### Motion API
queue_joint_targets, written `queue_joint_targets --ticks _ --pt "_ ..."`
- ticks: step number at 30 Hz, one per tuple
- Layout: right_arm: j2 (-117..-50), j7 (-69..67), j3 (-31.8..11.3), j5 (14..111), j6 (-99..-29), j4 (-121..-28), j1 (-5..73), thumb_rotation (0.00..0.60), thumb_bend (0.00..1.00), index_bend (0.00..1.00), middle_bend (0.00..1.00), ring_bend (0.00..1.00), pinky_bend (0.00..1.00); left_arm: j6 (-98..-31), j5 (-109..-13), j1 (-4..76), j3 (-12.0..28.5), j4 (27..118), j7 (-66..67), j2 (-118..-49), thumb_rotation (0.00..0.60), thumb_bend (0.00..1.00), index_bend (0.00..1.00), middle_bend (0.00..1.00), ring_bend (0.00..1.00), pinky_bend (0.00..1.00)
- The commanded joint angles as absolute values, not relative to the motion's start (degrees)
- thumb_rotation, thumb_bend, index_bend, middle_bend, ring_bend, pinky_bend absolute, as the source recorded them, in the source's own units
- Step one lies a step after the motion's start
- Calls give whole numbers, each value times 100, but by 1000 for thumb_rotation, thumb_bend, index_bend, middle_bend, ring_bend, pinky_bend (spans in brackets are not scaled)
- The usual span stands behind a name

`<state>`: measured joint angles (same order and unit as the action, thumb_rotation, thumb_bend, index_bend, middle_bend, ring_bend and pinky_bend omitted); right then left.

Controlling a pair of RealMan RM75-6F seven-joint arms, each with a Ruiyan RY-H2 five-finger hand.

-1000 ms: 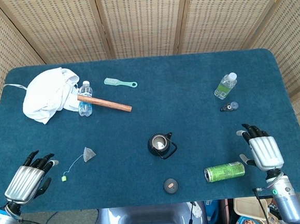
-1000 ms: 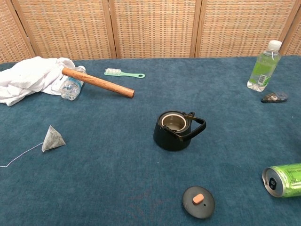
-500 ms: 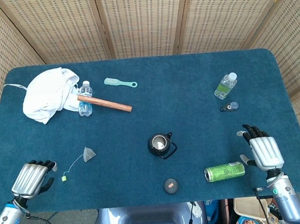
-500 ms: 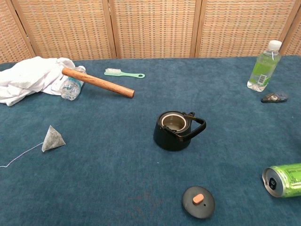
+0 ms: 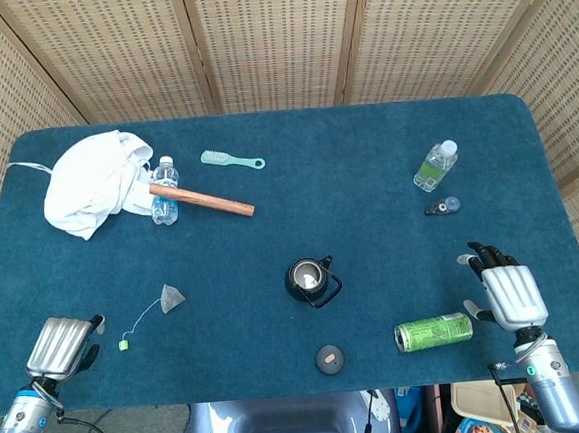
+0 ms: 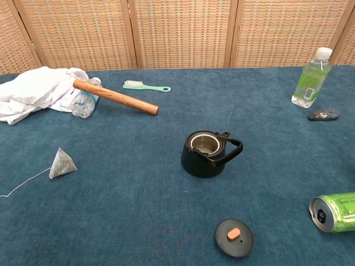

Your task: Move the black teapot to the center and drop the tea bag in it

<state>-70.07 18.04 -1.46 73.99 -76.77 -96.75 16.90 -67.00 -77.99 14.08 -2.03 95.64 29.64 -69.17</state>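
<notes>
The black teapot (image 5: 307, 278) (image 6: 206, 153) stands upright and lidless near the table's middle, handle folded to its right. Its round lid (image 5: 329, 359) (image 6: 234, 237) lies flat near the front edge. The pyramid tea bag (image 5: 171, 297) (image 6: 62, 163) sits on the table left of the pot, its string trailing to a green tag (image 5: 123, 343). My left hand (image 5: 61, 346) hovers at the front left corner, back up, fingers mostly tucked out of sight, holding nothing. My right hand (image 5: 503, 285) is at the front right, fingers spread and empty. Neither hand shows in the chest view.
A green can (image 5: 434, 331) (image 6: 334, 211) lies on its side beside the right hand. A wooden rod (image 5: 201, 199), small water bottle (image 5: 164, 190), white cloth (image 5: 93, 180) and green brush (image 5: 232, 160) occupy the back left. A bottle (image 5: 435, 165) and small dark object (image 5: 442, 205) sit at the right.
My left hand has come down near the front left table edge, and its fingers, spread before, have dropped from sight. The right hand, teapot and tea bag have not moved.
</notes>
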Motion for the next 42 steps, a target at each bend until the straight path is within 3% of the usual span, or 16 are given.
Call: queue_joint_targets --ticks 1,13,42 --pt "-7013 1795 -160 7411 -7657 -9664 1676 600 379 308 226 208 372 -6604 -7661 1425 -214 9496 3015 -7003 600 385 469 848 773 668" --pt "-7005 1768 -221 7430 -7557 -9642 1604 600 379 308 226 208 372 -6437 -7424 1490 -258 9318 2957 -7295 600 332 469 856 783 669" --pt "-6876 1817 -272 7407 -7538 -9727 1382 600 379 308 226 202 372 -6268 -7040 1676 -228 9045 3024 -7805 600 326 469 860 784 669"
